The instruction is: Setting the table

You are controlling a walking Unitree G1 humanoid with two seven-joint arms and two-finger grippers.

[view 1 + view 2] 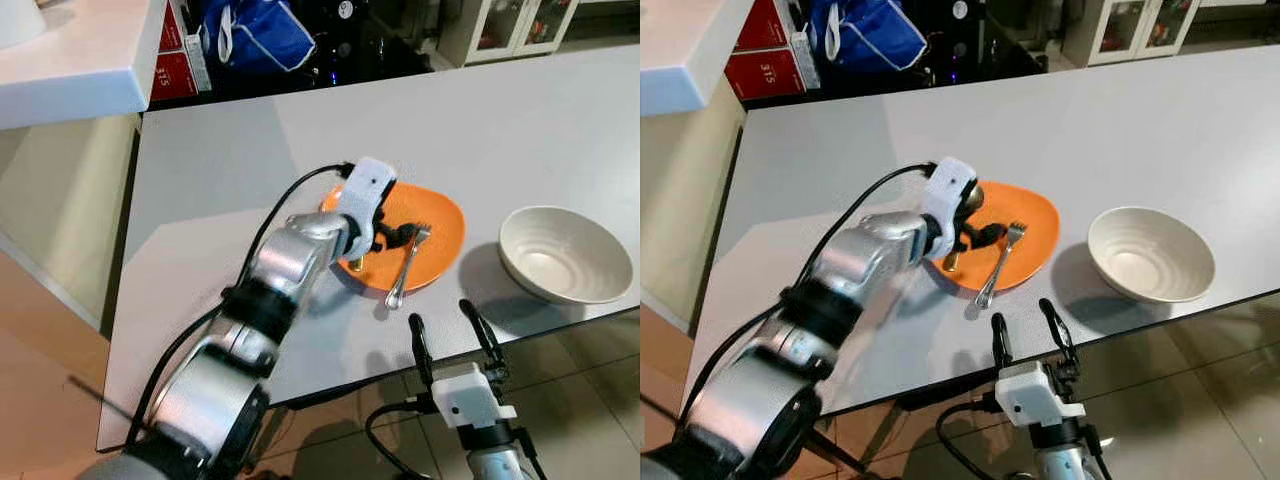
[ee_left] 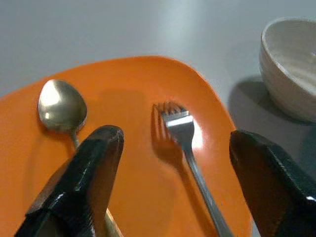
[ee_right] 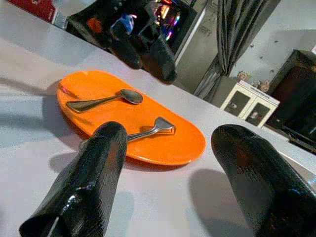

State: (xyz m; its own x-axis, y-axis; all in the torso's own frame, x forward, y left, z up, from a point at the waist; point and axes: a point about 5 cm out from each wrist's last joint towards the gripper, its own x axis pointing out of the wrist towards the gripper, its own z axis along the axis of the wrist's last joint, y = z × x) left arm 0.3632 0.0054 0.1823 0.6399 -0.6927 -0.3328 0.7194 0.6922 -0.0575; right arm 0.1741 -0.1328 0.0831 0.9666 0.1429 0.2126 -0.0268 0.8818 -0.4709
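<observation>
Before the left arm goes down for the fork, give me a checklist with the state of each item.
1. Left gripper open: ok, fingers spread wide.
2. Left gripper lined up: ok, the fork lies between its fingers, which hover above the orange plate.
3. Fork free to lift: ok, nothing lies on it; its handle sticks out over the plate's near edge.
4. Spoon out of the way: cannot tell, it lies close beside one finger.
5. Bowl clear of the plate: ok, apart on the table.
6. Right gripper clear: ok, open, at the table's near edge.
</observation>
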